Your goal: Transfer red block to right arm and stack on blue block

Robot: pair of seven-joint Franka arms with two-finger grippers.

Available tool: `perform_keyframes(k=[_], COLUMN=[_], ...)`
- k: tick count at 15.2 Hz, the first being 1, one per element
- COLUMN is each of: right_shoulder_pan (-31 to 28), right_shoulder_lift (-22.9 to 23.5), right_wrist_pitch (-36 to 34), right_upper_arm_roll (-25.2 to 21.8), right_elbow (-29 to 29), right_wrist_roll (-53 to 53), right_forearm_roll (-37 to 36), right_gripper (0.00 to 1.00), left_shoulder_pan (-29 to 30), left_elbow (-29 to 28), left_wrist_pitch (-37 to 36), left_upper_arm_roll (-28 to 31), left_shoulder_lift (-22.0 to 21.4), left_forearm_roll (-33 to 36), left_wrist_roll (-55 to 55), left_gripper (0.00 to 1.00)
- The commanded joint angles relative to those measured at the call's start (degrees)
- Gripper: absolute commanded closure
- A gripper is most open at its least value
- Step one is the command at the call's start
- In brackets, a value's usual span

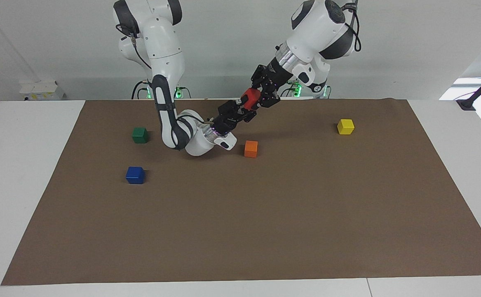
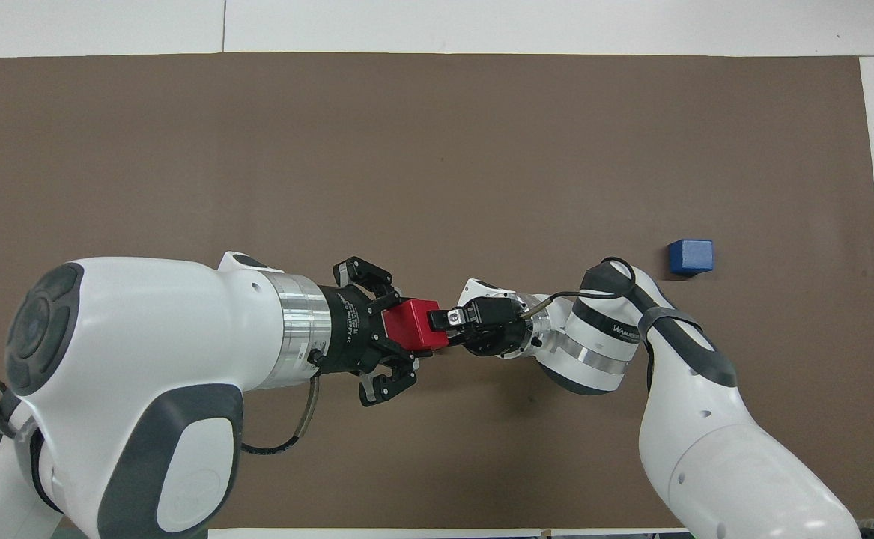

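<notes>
We see both arms meeting in the air over the brown mat (image 1: 265,214), toward the robots' edge of the worktop (image 1: 26,173), abt midway betw. its two ends. The red block (image 1: 250,99) sits up off the mat betw. the two grippers, w/ both on it. The left gripper (image 1: 261,98) comes in from the left arm's end, and its fingers look spread wide around the block in the overhead view; we can't tell for sure if it's gripped. The right gripper (image 1: 242,108) comes from the right arm (image 1: 164,62), held up in the air well off the mat, and its fingers are closed narrow onto the block's face toward that arm.

Nearest the robots on the mat: the yellow block (image 1: 345,126), toward the left arm's end, and the dark green block (image 1: 140,135), toward the right arm's end. A bit farther out, the orange block (image 1: 251,149) lies below the grippers. Farthest out is the blue block (image 1: 135,175), toward the right arm's end, just farther than the green one, alone and w/ nothing on it.
</notes>
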Motion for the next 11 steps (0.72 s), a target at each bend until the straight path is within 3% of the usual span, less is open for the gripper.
perform_keyframes(k=[1,4,5,6,7,11], right_shoulder_pan=[-0.45,-0.45,-0.54,-0.63,-0.71,-0.98], right_shoulder_lift=[-0.94,-1.55,-1.82,-1.91,-1.91,-1.99], right_wrist_pitch=[1.11,1.72,2.07,2.25,2.34,2.34], right_upper_arm_roll=[0.38,0.38,0.38,0.38,0.29,0.38], right_elbow=[-0.16,-0.07,-0.07,-0.07,-0.07,0.10], right_wrist_roll=[-0.76,-0.58,-0.41,-0.32,-0.23,-0.23], right_forearm_roll=[0.01,-0.08,-0.17,-0.17,-0.17,-0.26], right_gripper=[1.00,1.00,1.00,1.00,1.00,1.00], left_shoulder_pan=[-0.53,-0.80,-0.80,-0.63,-0.36,1.04], left_elbow=[-3.32,-3.32,-3.06,-2.71,-2.53,-2.53], left_wrist_pitch=[0.37,0.27,0.45,0.89,0.98,-0.77], left_upper_arm_roll=[0.43,0.35,0.34,0.43,0.43,0.78], left_shoulder_lift=[-2.42,-2.51,-2.42,-2.25,-2.07,-2.68], left_forearm_roll=[-0.93,-0.67,-0.67,-0.58,-0.32,0.74], left_wrist_roll=[0.85,4.36,4.72,4.55,4.63,11.29], left_gripper=[1.00,1.00,0.93,0.21,0.00,0.00])
